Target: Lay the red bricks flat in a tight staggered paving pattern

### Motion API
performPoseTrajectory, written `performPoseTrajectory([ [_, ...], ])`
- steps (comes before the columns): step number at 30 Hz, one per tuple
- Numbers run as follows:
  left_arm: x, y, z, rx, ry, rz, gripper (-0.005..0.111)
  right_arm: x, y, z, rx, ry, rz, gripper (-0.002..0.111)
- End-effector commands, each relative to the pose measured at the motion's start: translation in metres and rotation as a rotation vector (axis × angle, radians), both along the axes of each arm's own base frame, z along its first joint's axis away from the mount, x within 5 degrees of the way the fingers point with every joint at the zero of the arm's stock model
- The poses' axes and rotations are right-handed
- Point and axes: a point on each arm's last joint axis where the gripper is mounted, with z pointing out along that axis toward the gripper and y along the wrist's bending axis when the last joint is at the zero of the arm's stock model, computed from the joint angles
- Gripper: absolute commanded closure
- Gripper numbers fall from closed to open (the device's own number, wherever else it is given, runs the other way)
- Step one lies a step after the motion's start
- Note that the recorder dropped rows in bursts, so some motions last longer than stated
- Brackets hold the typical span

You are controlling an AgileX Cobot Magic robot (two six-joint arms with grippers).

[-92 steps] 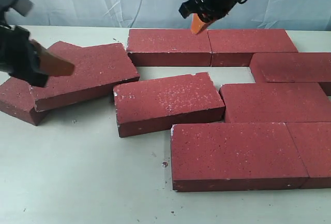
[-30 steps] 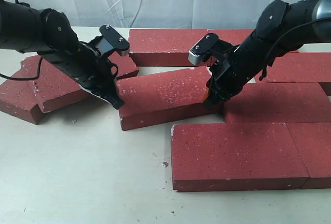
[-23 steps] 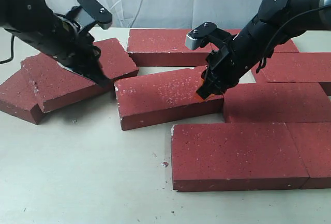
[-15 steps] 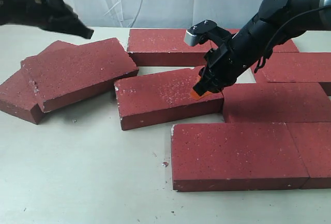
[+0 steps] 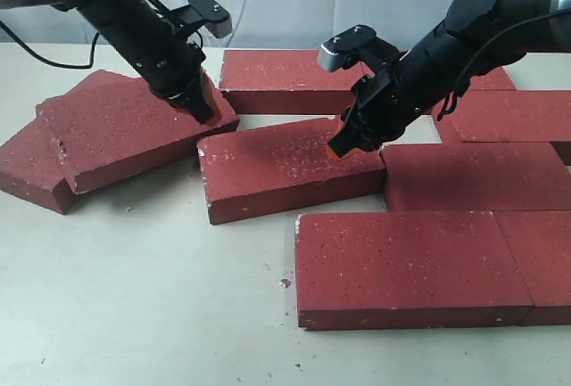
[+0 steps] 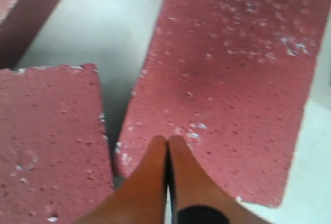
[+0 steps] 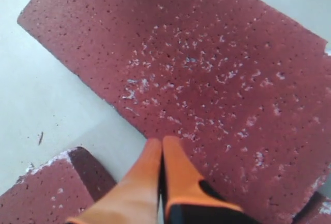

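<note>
Honestly, the outside view is what worries me. My left pincer [image 5: 203, 111] is shut tight with nothing in it, tip down at the right-hand corner of the tilted brick [image 5: 125, 127], which lies propped on a lower brick [image 5: 27, 172]. My right pincer [image 5: 340, 147], also shut and empty, is down on the far right corner of the middle brick [image 5: 277, 168]. That one lies flat but skewed, touching its right-hand neighbour, with bare tabletop [image 5: 268, 121] showing between it and the back-row brick [image 5: 290, 74]. If I shove from one corner, I reckon it pivots instead of sliding square. In the left wrist view my fingers [image 6: 152, 167] are pressed together right at a brick's short edge, so a nudge could skid off into the gap. In the right wrist view the closed tip sits barely onto the rough top, near the edge, so there's the same slip risk.
</note>
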Motion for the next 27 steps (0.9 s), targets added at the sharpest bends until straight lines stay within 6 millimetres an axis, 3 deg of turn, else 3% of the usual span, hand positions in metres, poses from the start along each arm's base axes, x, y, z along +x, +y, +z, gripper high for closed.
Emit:
performPoseTrajectory([
  [1, -0.014, 0.005, 0.002, 0.097, 0.110, -0.143, 0.107, 0.002, 0.000, 0.005, 0.010, -0.019, -0.010, 0.108],
  [4, -0.013, 0.013, -0.005, 0.190, 0.109, -0.135, 0.107, 0.002, 0.000, 0.005, 0.010, -0.019, -0.010, 0.108],
  [19, -0.006, 0.015, -0.030, 0.256, 0.060, -0.100, 0.107, 0.003, -0.001, 0.005, 0.009, -0.029, -0.016, 0.108],
  [22, 0.006, 0.021, -0.032, 0.335, -0.049, 0.027, 0.107, 0.003, -0.001, 0.005, 0.009, -0.029, -0.016, 0.108],
  [27, 0.009, 0.029, -0.027, 0.396, -0.077, 0.124, 0.107, 0.003, -0.001, 0.005, 0.009, -0.029, -0.016, 0.108],
])
